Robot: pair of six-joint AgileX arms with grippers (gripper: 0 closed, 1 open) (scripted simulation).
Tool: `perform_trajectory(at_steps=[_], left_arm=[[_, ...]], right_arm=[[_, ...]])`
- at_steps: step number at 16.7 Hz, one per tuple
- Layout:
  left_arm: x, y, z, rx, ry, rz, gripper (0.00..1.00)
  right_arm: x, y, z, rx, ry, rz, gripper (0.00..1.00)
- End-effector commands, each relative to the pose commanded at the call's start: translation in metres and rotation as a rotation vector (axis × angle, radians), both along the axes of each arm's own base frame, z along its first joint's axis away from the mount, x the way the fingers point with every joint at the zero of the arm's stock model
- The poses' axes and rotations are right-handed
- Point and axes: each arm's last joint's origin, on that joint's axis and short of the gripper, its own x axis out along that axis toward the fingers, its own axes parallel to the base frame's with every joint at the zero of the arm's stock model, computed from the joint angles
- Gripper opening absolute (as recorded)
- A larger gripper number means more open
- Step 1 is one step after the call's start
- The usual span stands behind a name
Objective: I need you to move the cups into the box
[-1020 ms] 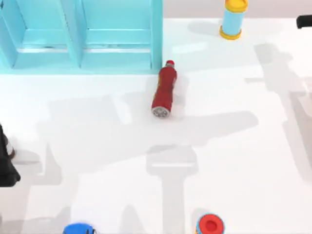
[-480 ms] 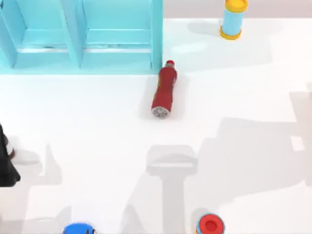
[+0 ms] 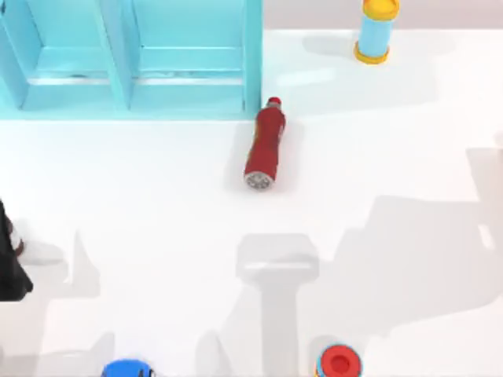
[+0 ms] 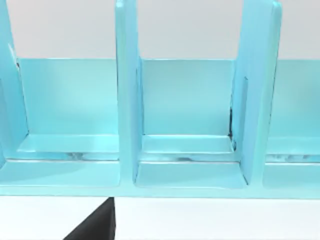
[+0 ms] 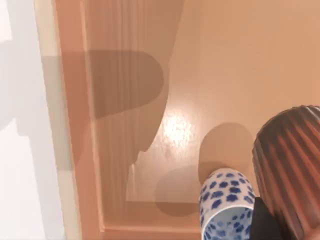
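Observation:
In the right wrist view I look down into a tan box with a pale rim. The white cup with the blue pattern stands on the box floor. The dark reddish-brown ribbed cup sits right beside it, inside the box walls. A dark part of my right gripper shows between the two cups; whether it grips the brown cup is hidden. My left arm is parked at the table's left edge.
A light-blue shelf unit fills the back left. A red bottle lies near its right corner. A light-blue cylinder with yellow ends stands at the back. A red-topped object and a blue one sit at the front edge.
The right arm's dark tip has left the top view's upper right corner. Its shadow has slid right and toward the front of the table. The objects on the table have not moved.

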Motion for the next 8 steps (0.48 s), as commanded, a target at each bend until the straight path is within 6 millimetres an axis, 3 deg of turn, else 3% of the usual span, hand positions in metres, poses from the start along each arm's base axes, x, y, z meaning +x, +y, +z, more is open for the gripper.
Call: perform_trajectory(at_steps=[3, 8], left_arm=[[0.0, 0.0, 0.0, 0.0, 0.0, 0.0, 1.0], [0.0, 0.0, 0.0, 0.0, 0.0, 0.0, 1.0]], right_arm=[[0.0, -0.001, -0.014, 0.002, -0.008, -0.001, 0.0], [-0.002, -0.004, -0.054, 0.004, -0.003, -0.003, 0.0]])
